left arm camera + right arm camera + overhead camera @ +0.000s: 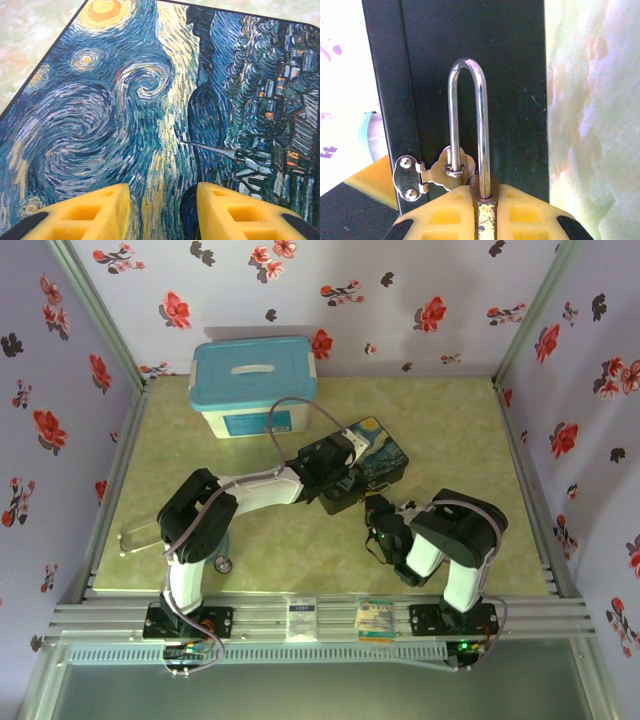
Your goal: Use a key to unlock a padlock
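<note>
While my right gripper point(485, 210) pinches the padlock point(483, 165) by its brass body, the polished silver shackle point(466, 64) arches through the black box's scalloped hasp point(451, 170). My left gripper point(162, 200) hangs just above the swirl-painted lid point(125, 100), jaws partly apart and holding nothing.

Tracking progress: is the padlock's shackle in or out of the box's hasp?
In: one leg of the shackle passes through the hasp loop; the right gripper clamps the padlock body.

The padlock point(483, 130) shackle gleams, polished mirror-bright metal, above a duller brass body. The hasp point(427, 172) is thin shiny metal. The box point(515, 75) side is matt black, faintly scuffed, its lid smooth printed brushwork.
</note>
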Tool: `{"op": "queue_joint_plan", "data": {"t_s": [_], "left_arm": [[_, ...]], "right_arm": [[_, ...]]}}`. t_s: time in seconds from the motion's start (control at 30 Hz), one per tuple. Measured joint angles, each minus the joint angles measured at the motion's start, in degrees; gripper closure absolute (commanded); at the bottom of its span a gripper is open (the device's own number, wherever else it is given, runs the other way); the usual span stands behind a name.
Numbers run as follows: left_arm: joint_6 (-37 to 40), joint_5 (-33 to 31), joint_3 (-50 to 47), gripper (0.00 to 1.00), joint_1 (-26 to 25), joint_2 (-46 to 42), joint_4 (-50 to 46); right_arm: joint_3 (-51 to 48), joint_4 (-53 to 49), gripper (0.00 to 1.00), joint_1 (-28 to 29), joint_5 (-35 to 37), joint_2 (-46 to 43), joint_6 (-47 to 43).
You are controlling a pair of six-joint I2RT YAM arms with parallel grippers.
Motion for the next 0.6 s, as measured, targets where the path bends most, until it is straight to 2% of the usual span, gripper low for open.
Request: {"op": "queue_joint_plan", "data": {"t_s": [0.2,0.47,0.6], "left_arm": [[0.0,-1.7,-0.2,0.61,0.0,0.3,0.9],[-0.1,-3.2,-0.7,0.61,0.0,0.3,2.0],[-0.2,-3.8,-0.8,0.59,0.0,0.2,2.0]], "right_arm": [[-1.5,-9.7,1.0,-4.7,-2.7,-6.5,-2.8],[-1.0,-37.2,1.0,-9.0,-9.0,-29.8,-13.7],[1.7,-49.7,1.0,-15.4,-17.2,-40.9,-20.3]]}}
